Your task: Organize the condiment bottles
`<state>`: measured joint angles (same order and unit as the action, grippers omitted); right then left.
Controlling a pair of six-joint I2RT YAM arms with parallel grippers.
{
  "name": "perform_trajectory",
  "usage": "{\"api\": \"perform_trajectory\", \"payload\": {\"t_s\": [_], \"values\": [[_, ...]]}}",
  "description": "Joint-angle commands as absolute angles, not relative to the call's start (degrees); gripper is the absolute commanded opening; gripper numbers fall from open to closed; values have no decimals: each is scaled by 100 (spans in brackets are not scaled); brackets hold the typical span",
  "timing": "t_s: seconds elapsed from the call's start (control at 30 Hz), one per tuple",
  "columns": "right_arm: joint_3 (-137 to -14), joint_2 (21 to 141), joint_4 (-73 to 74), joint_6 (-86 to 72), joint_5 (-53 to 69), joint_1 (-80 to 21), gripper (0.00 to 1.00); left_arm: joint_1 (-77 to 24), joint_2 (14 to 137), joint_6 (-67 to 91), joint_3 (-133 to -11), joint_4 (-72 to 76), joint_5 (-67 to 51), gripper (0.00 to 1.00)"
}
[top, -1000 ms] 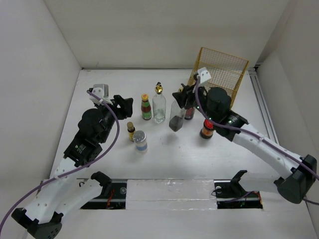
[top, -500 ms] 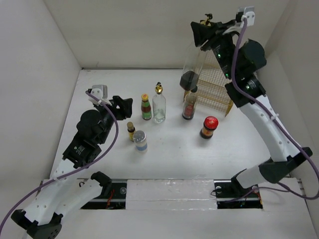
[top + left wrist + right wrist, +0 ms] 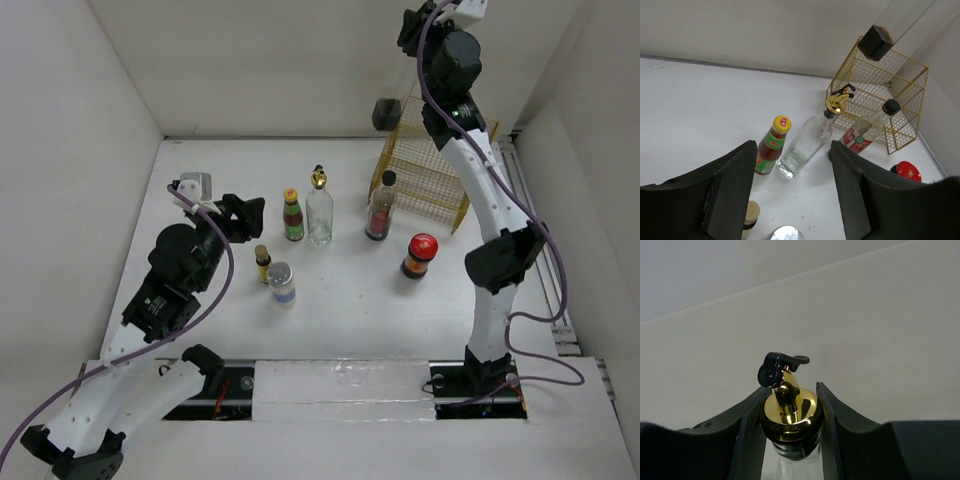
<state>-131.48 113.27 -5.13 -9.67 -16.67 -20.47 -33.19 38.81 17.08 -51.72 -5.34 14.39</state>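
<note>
Top view: the right gripper is high above the yellow wire basket, clenched on the spout end of a clear cruet. The cruet hangs spout up and dark base down, its long axis close to upright. The base is over the basket's far left corner, apart from the wire. The left gripper is well to the left of the basket, released and holding nothing. On the worktop, the black-capped bottle stands just beside the basket's left side and the red-lidded jar near its front. The second cruet and yellow-capped bottle stand further left.

Left wrist view: the held cruet's dark base hangs in the air above the basket's top rim, its body slanting up and away.

Right wrist view: both fingers press against the cruet's gold collar.

The right arm is much the nearer. The likely next move is straight down into the basket, which lies below the base and slightly to its right.
</note>
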Motion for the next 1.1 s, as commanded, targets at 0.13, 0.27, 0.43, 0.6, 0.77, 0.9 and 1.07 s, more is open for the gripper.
{"api": "perform_trajectory", "payload": {"t_s": [0.13,0.27,0.43,0.6,0.77,0.9,1.07], "values": [[-14255,11662,-1431,-599,-2460,-1741,6,-3340,3902,1740,-5133,-237,1468,56],[-14256,11812,-1556,-519,-2732,-1548,6,-3340,3955,1740,-5080,-237,1468,56],[-14308,12049,-1695,-519,-2971,-1433,6,-3340,4008,1740,-5080,-237,1468,56],[-14501,12287,-1749,-519,-3216,-1231,6,-3340,4008,1740,-5080,-237,1468,56],[-14502,12471,-1881,-519,-3331,-1178,6,-3340,4069,1687,-5080,-185,1468,56],[-14502,12524,-1995,-519,-3401,-1073,6,-3340,4192,1687,-5080,-185,1468,56],[-14380,12577,-2109,-466,-3454,-1072,6,-3340,4245,1687,-5080,-185,1468,56]]}}
